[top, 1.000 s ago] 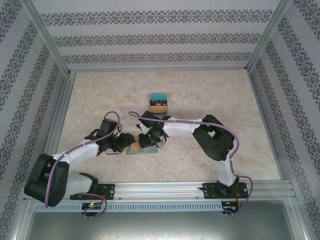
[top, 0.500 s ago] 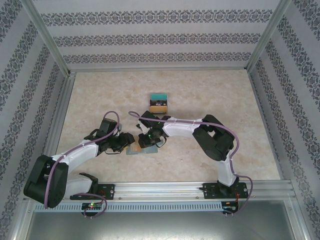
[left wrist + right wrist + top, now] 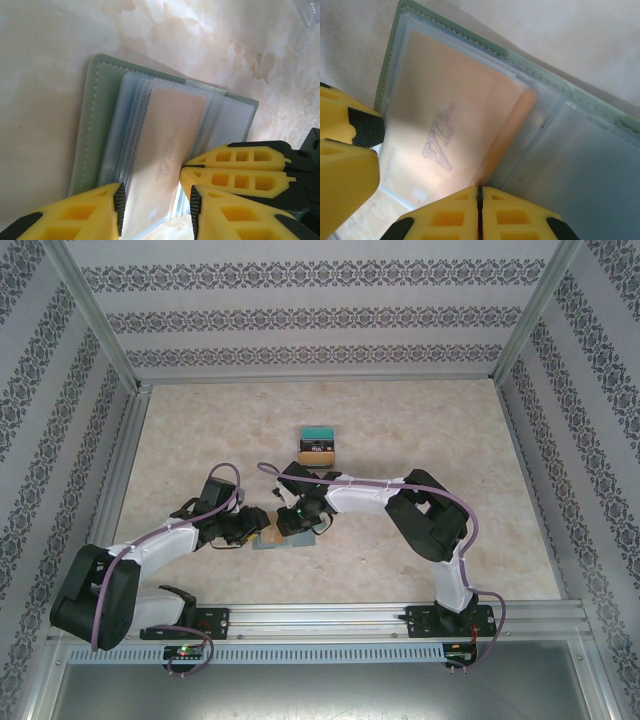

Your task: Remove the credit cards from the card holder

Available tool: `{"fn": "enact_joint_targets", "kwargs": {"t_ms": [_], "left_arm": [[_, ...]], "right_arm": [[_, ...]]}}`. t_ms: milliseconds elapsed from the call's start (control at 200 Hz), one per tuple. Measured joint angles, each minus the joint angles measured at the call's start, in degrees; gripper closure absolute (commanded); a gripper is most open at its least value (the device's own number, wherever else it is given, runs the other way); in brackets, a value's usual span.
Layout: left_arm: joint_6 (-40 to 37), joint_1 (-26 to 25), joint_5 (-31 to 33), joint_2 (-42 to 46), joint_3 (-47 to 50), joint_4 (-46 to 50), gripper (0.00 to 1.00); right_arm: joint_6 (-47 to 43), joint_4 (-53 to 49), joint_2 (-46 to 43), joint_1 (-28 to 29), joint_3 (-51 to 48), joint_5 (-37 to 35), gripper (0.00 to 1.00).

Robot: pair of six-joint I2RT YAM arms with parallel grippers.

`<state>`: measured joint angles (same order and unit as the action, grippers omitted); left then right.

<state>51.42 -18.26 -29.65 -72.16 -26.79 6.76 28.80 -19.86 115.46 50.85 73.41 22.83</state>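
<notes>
My left gripper (image 3: 156, 210) is spread, with one finger on each side of the orange card's (image 3: 450, 120) near end. My right gripper (image 3: 479, 192) is pressed together, right at the pocket edge. The card holder (image 3: 97, 110) lies open on the table (image 3: 450, 430) between my arms. I think the card is thin, stiff and slippery, and its clear pocket floppy. I'd pinch the card's bare edge. More cards (image 3: 318, 445) sit farther back.
</notes>
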Motion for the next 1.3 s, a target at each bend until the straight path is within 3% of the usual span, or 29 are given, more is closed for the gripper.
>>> {"fn": "enact_joint_targets", "kwargs": {"t_ms": [635, 1299], "left_arm": [[0.02, 0.44, -2.32, -0.26, 1.07, -3.45, 0.63], [2.25, 0.37, -9.4, 1.01, 2.08, -11.56, 0.64]], "right_arm": [[0.0, -0.13, 0.0, -0.07, 0.0, 0.0, 0.89], [1.03, 2.29, -0.96, -0.55, -2.03, 0.42, 0.87]]}}
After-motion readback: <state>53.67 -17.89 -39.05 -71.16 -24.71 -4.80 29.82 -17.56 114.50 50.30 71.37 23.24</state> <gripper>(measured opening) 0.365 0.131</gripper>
